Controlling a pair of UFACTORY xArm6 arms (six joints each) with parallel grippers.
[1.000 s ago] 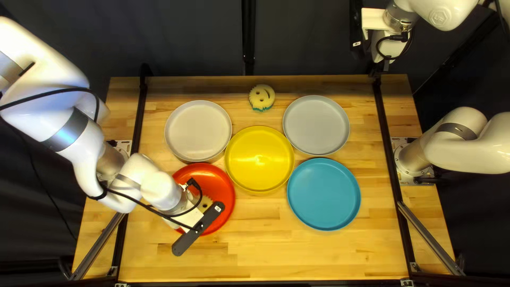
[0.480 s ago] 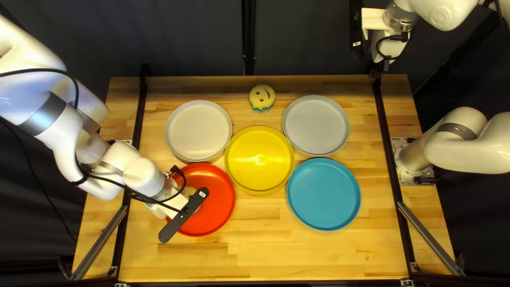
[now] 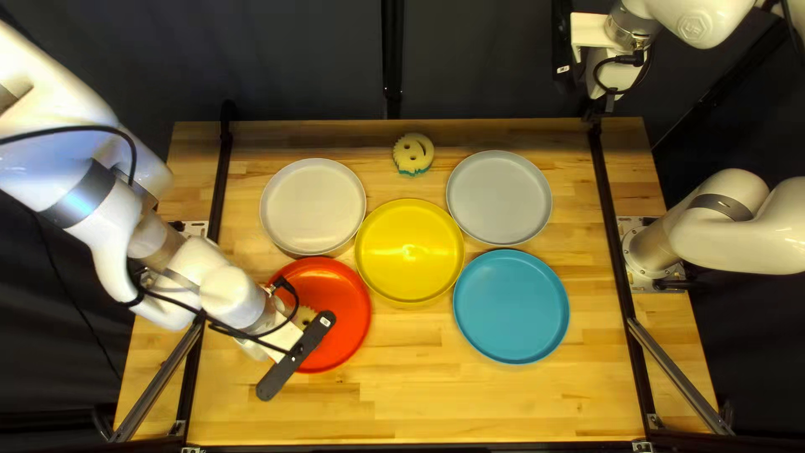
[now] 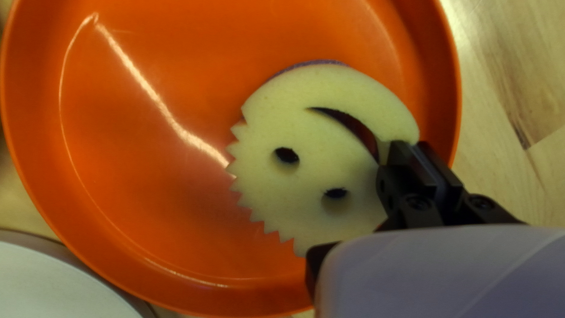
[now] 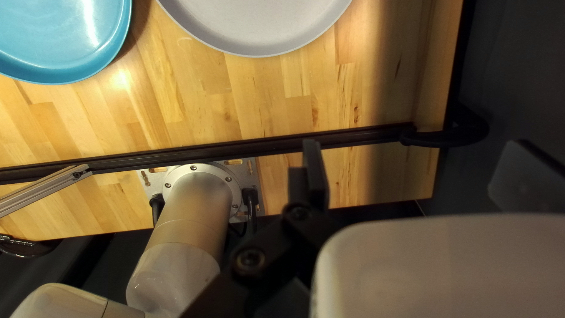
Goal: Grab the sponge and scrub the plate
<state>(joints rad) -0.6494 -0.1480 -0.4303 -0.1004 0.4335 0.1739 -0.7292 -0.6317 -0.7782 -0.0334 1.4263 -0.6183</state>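
**Left claw gripping sponge inside the orange plate**

The left claw [image 4: 399,174] is clamping the edge of the pale yellow, smiley-faced sponge [image 4: 304,168]; both black fingers are showing in the left wrist view. The sponge is lying face up in the orange plate [image 4: 88,132] and reaching ahead of the claw, its toothed edge pointing toward the plate's middle. The plate's rim is curving just beside the claw, with the bare wooden surface [image 3: 409,390] running past it. Beyond the orange plate, a white plate [image 3: 312,206] and a yellow plate [image 3: 409,250] are crowding its far rim. Farther off, a blue plate [image 3: 510,306] and a grey plate [image 3: 499,197] are sitting, and a second sponge [image 3: 413,153] is resting near the far edge. The right claw [image 5: 315,176] is hanging wide open, raised well apart over the surface's right edge.
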